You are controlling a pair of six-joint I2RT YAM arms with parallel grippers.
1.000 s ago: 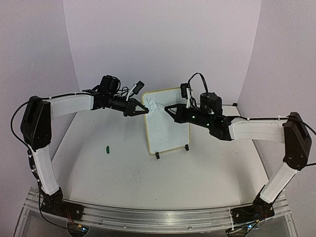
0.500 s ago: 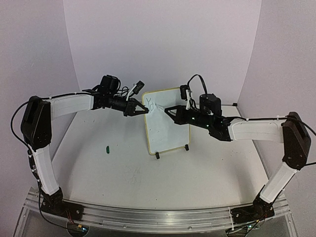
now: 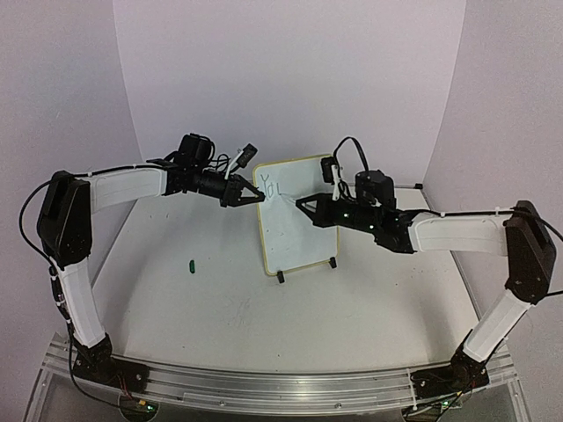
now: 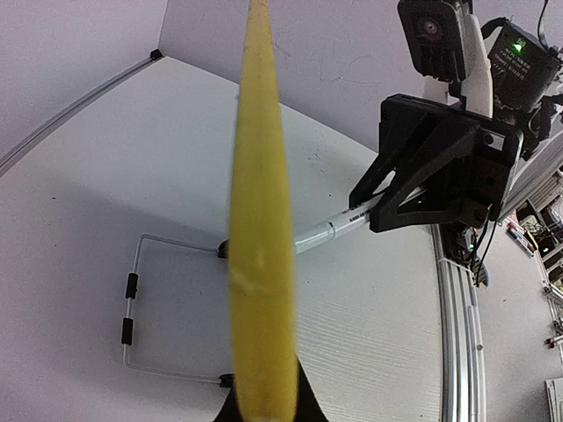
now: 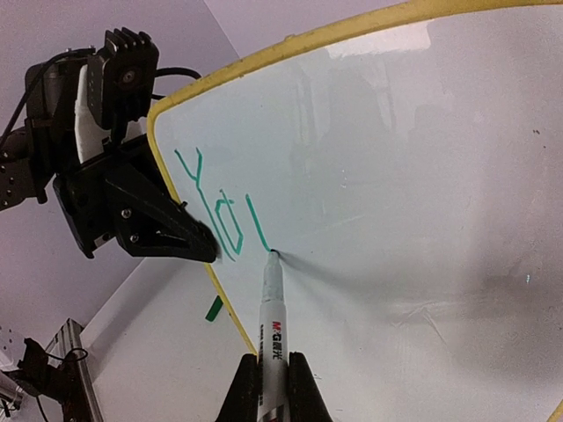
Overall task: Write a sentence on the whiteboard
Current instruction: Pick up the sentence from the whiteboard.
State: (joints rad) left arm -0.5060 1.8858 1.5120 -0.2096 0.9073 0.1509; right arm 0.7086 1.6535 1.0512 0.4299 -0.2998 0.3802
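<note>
**A:** What lies nearest to the arm bases?

**B:** First the metal rail (image 3: 264,382), then the white table (image 3: 220,308). On the left part of the table there is a small green piece (image 3: 191,264), lying alone and well apart from everything else.

**A:** And where is the whiteboard (image 3: 299,233)?

**B:** It is further back, about the middle of the table. It stands upright on its black feet (image 3: 281,278), between the two arms.

**A:** How does the left gripper (image 3: 255,195) stand?

**B:** Its jaws are clamped on the yellow frame (image 4: 261,264) at the upper left edge of the board. In the left wrist view the frame is seen edge-on, running up from between the fingers.

**A:** And the right gripper (image 3: 302,201)?

**B:** Its jaws are pressed together on a white marker (image 5: 271,325). The tip touches the white surface near the upper left corner.

**A:** What can be read of the sentence (image 5: 220,207)?

**B:** Only a green "Y", an "o" and one downward stroke, just beside the frame and the left fingers. The marker tip sits at the lower end of that stroke. The other parts of the board are blank.

**A:** And behind it?

**B:** A plain pale wall (image 3: 290,79).
</note>
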